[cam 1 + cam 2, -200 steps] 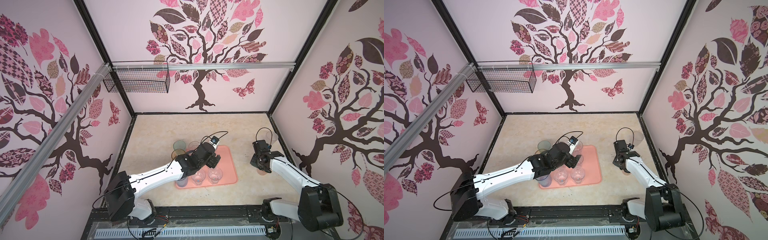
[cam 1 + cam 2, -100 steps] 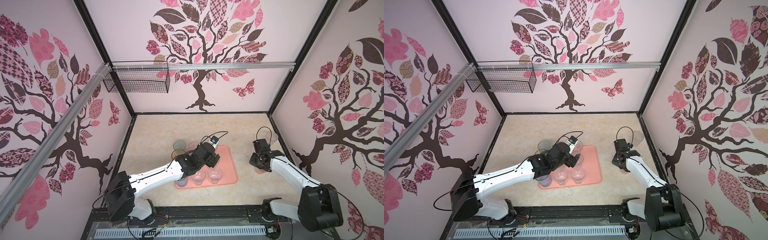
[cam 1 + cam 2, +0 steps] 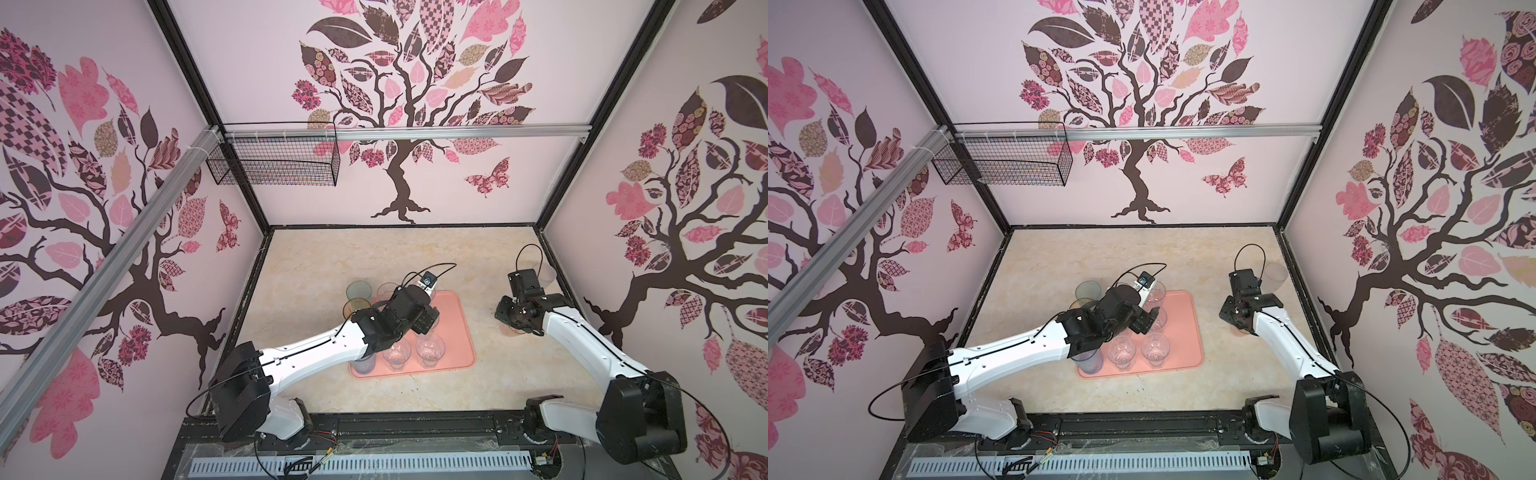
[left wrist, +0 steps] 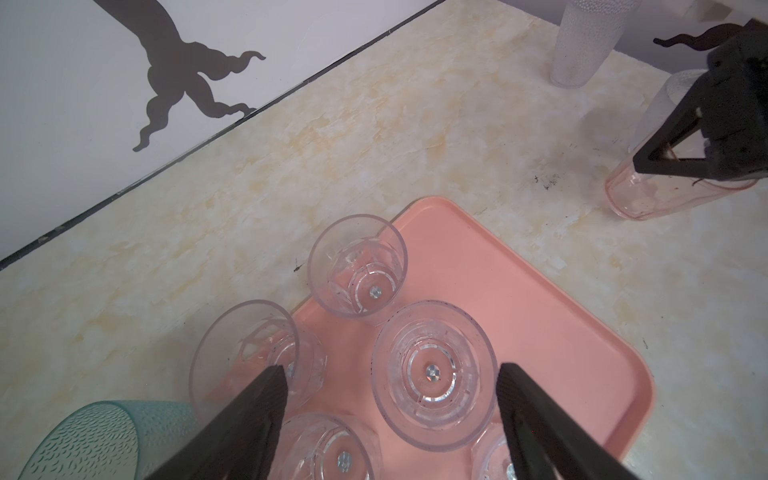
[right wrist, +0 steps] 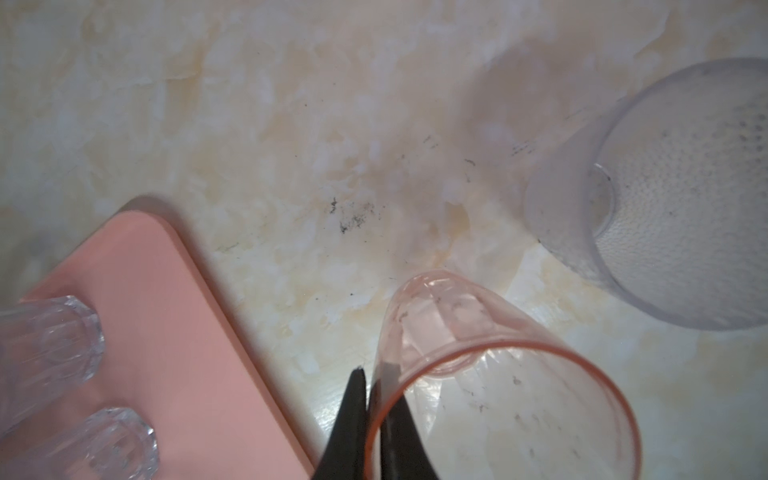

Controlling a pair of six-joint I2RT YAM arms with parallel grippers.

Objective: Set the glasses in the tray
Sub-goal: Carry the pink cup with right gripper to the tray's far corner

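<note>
Readable text: none in any view.
Flat salmon-pink plastic tray [image 3: 453, 328]: no lettering legible.
Clear faceted plastic tumblers [image 4: 432, 374]: no marks legible.
White robot arms [image 3: 316, 353]: no brand legible.
Pink wall panels with tree decals [image 3: 399, 124]: pictures only.

The desk [image 3: 374, 257] is a beige, marbled surface, with dark specks [image 5: 353, 214] showing in the right wrist view. Pale pink walls close it in on three sides, each bearing a dark tree decal [image 3: 399, 124] with patterned leaves. A butterfly [image 3: 488, 176] sits right of the back trunk. A black wire basket [image 3: 274, 160] hangs from a metal rail [image 3: 457, 132] across the back wall, and another rail [image 3: 104, 270] slants along the left wall. Black posts [image 3: 563, 187] mark the corners. A slotted grey strip [image 3: 357, 465] runs along the front edge.
</note>
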